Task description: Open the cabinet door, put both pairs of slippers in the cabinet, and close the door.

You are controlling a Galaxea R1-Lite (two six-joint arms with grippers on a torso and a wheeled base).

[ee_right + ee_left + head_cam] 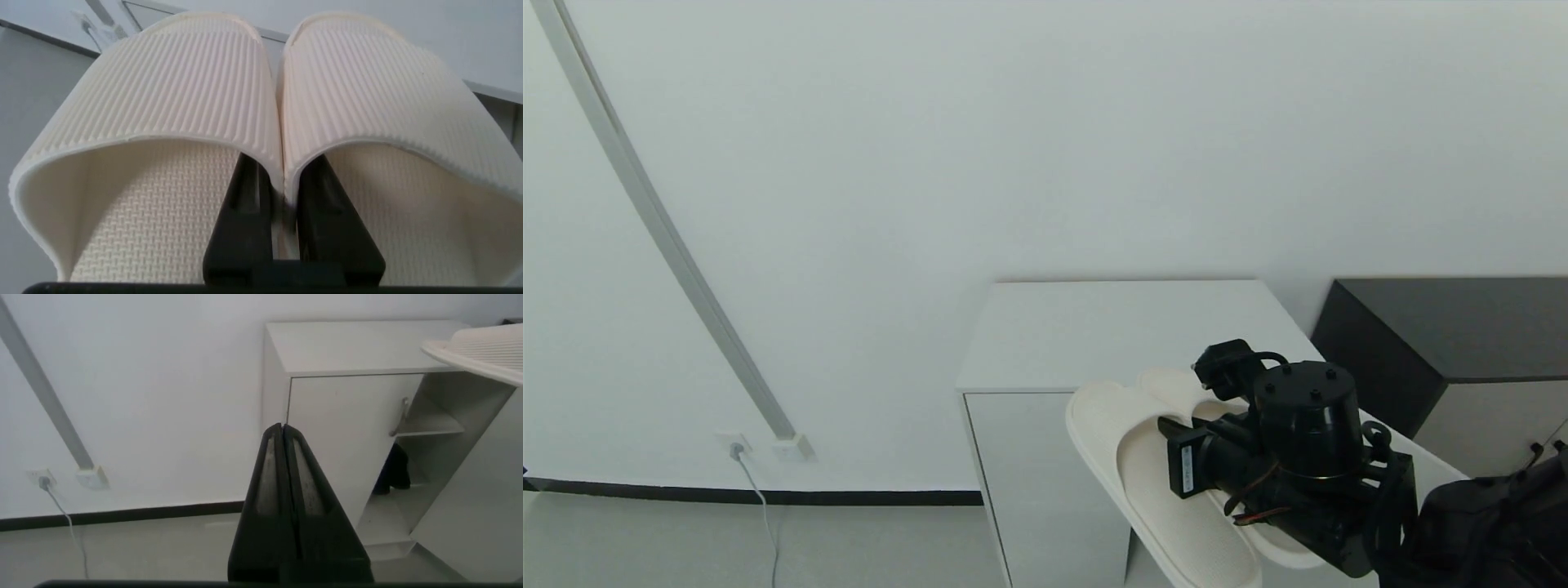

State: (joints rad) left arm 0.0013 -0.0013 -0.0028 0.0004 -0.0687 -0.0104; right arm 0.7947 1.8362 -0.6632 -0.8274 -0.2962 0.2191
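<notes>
Leftmost, a grey cable trunking [662, 229] runs slantwise down the white wall to a wall socket [735, 446]. A pale cable [764, 506] is plugged into the socket and hangs to the floor.

The left pincer [283, 433] is closed on nothing, its two dark fingers pressed flat together. It is held in the air and points towards the wall and the cabinet's front.

Next along stands the white cabinet [1111, 335], against the wall. Its door [347, 441] is hinged on the left side and shut across part of the front, with a slim metal handle [402, 416] at its free edge. Past that edge the inside shows, with a white shelf [433, 423] partway up. Below the shelf something dark [398, 469] sits at the back. It may be the other pair of slippers, though it is too small and shadowed to be sure.

In front of the cabinet, about level with its top, a pair of cream ribbed slippers [1168, 490] is held in the air. They lie side by side and tilted, toes away from the wrist. The right pincer [282, 163] grips them, with one black finger [245, 220] pushed into each slipper. The two inner walls, which touch one another, are clamped between the fingers.

Farthest right, a dark cabinet [1445, 327] stands beside the white one, a gap between them.
</notes>
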